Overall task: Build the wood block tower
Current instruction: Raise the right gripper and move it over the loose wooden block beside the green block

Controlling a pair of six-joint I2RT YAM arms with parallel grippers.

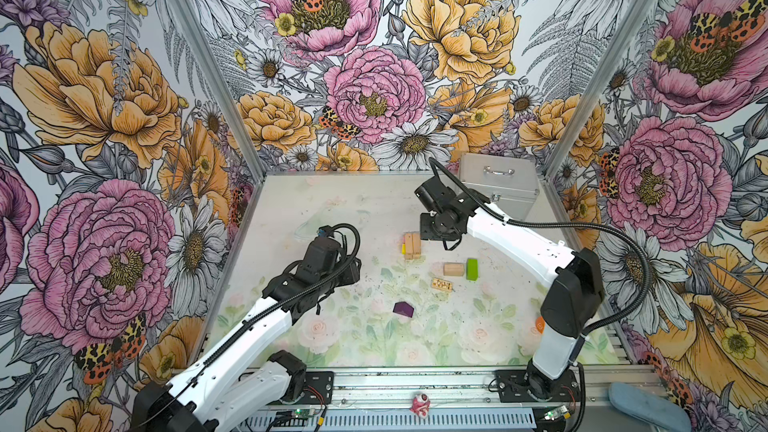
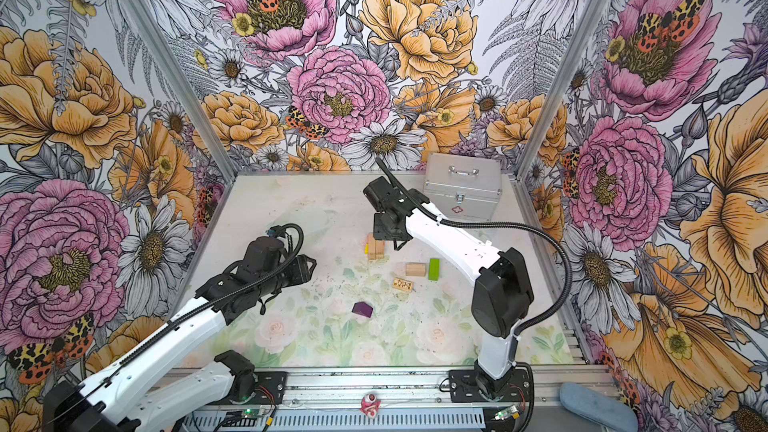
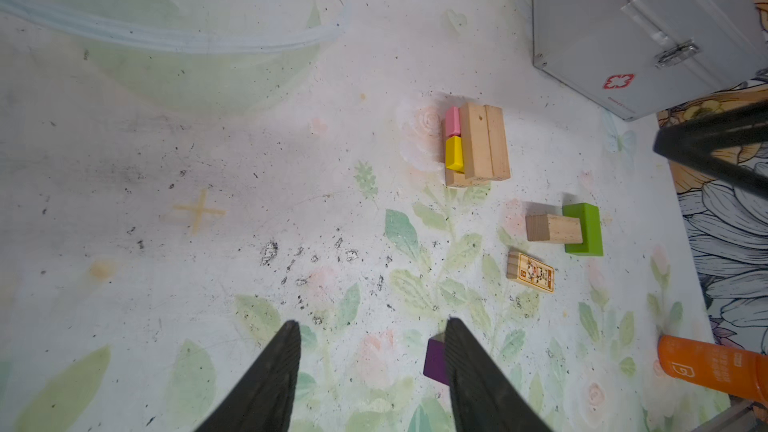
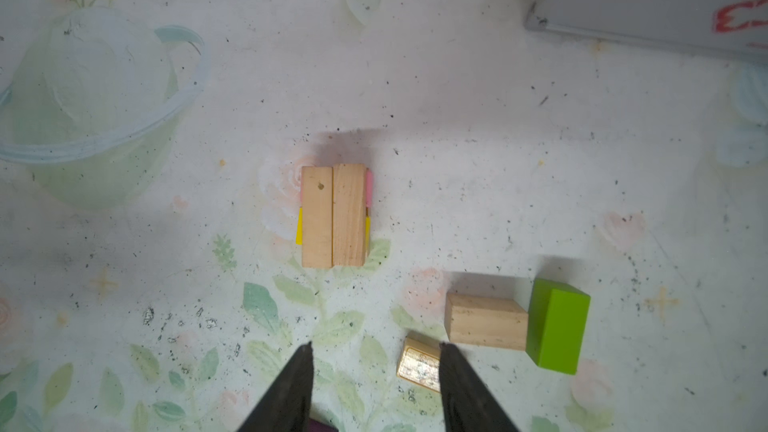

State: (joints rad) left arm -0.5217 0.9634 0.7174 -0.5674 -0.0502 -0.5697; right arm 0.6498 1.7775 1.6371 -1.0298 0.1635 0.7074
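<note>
Stack [image 1: 412,245] of tan blocks mid-table in both top views, beside right arm [image 1: 511,238]; silver case [image 2: 463,189] shut. Left wrist: red cross [image 3: 618,81] on case; left gripper [image 3: 372,326] jaws apart, empty, purple block [image 3: 434,361] beside one finger. Right wrist: right gripper [image 4: 374,347] apart, empty, stack ahead; printed block [image 4: 419,363] text unreadable.

My left arm [image 1: 266,322] reaches in from seven o'clock, forearm low; the left tool [image 3: 372,322] hangs with jaws parted and empty. My right arm [image 1: 519,243] stretches from five o'clock towards twelve, wrist bent down; the right tool [image 4: 376,344] is likewise parted, gripping nothing.
</note>
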